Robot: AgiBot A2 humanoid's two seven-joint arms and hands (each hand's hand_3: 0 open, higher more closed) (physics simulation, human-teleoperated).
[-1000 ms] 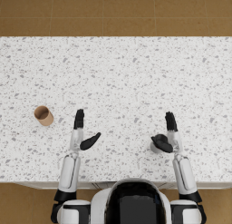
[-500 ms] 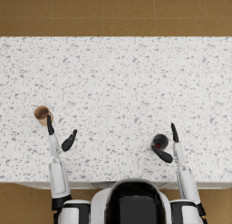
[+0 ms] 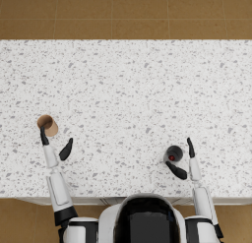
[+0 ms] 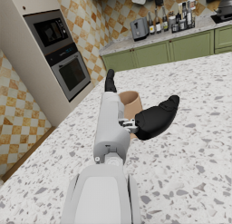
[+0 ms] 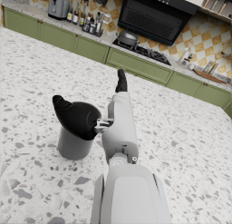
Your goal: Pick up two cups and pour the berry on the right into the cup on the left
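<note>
A brown cup (image 3: 47,125) stands upright near the table's left edge, also visible as the brown cup (image 4: 130,104) in the left wrist view. My left hand (image 3: 53,144) is spread open just in front of it, fingertips beside its rim, thumb out to the right. A dark grey cup (image 3: 173,154) holding a red berry (image 3: 172,158) stands at the front right. My right hand (image 3: 183,161) is open around it, fingers along its right side, thumb under its front. In the right wrist view the thumb overlaps the dark cup (image 5: 74,138) rim.
The speckled white table (image 3: 128,84) stretches wide behind both cups, its front edge close to my arms. Brown floor lies beyond. A wall oven (image 4: 61,60) and green cabinets (image 5: 136,62) stand in the background.
Both hands have drawn back towards the front edge and outward. The left hand has reached the brown cup; the right hand has settled beside the dark cup.
</note>
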